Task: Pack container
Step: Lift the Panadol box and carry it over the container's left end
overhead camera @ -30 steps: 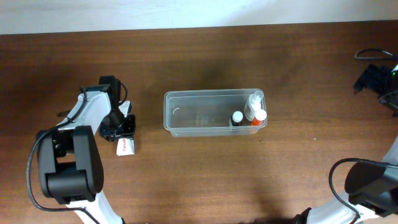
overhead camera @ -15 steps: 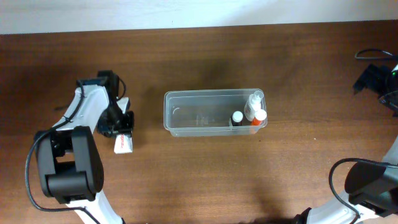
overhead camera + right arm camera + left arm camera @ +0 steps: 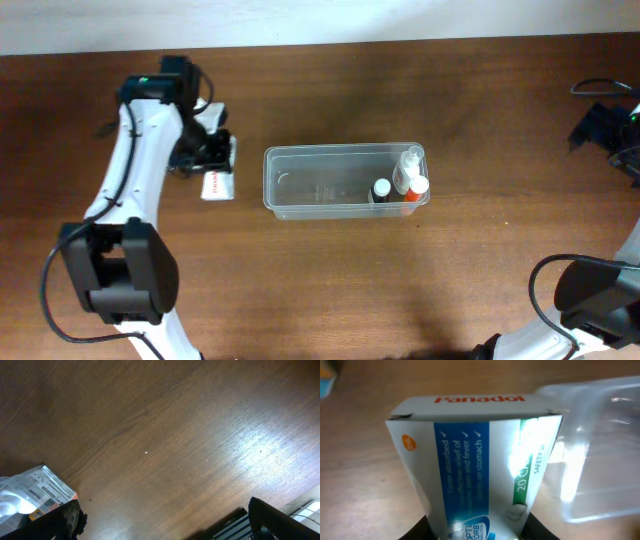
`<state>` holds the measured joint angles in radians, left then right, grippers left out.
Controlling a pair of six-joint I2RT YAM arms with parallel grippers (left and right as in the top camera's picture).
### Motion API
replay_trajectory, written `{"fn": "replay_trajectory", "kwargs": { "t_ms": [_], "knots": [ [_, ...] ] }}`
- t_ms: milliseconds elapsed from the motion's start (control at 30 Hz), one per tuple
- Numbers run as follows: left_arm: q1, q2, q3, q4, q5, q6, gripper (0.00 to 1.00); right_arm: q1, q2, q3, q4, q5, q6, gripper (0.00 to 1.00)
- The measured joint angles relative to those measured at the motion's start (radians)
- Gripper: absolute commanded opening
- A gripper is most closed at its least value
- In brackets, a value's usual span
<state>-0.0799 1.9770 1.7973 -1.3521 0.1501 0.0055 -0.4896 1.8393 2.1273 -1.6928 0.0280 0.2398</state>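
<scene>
The container (image 3: 318, 184) is a clear plastic tub in the middle of the table. At its right end stand a white-capped black bottle (image 3: 382, 189), a clear spray bottle (image 3: 410, 164) and an orange bottle (image 3: 417, 188). My left gripper (image 3: 212, 160) is shut on a white and blue Panadol box (image 3: 217, 185), just left of the tub's left wall. In the left wrist view the box (image 3: 475, 460) fills the frame between the left gripper's (image 3: 477, 532) dark fingers, with the container's corner (image 3: 600, 445) to its right. My right gripper (image 3: 165, 530) stands open over bare wood at the table's far right.
The clear tub's end, with bottles in it (image 3: 35, 490), shows by the right gripper's left finger, and a striped object (image 3: 235, 525) sits near its right finger. Cables and dark gear (image 3: 603, 122) crowd the right edge. A small blue and orange thing (image 3: 325, 375) lies far left.
The left arm has carried the Panadol box up and to the right, from the table's left side to just beside the container's left end. The right arm has not moved.
</scene>
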Motion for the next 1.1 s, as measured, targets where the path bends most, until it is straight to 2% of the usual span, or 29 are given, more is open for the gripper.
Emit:
{"fn": "replay_trajectory", "kwargs": {
  "t_ms": [267,600,767,1100],
  "knots": [
    [-0.182,0.000,0.068,-0.013,0.012,0.000,0.35,0.000,0.000,0.000,0.000,0.000,0.000,0.98],
    [-0.312,0.000,0.075,0.044,0.019,-0.015,0.35,0.000,0.000,0.000,0.000,0.000,0.001,0.98],
    [-0.351,0.000,0.077,0.108,0.019,-0.072,0.35,0.000,0.000,0.000,0.000,0.000,0.000,0.98],
    [-0.381,0.000,0.077,0.103,-0.033,-0.258,0.35,0.000,0.000,0.000,0.000,0.000,0.000,0.98]
  ]
}}
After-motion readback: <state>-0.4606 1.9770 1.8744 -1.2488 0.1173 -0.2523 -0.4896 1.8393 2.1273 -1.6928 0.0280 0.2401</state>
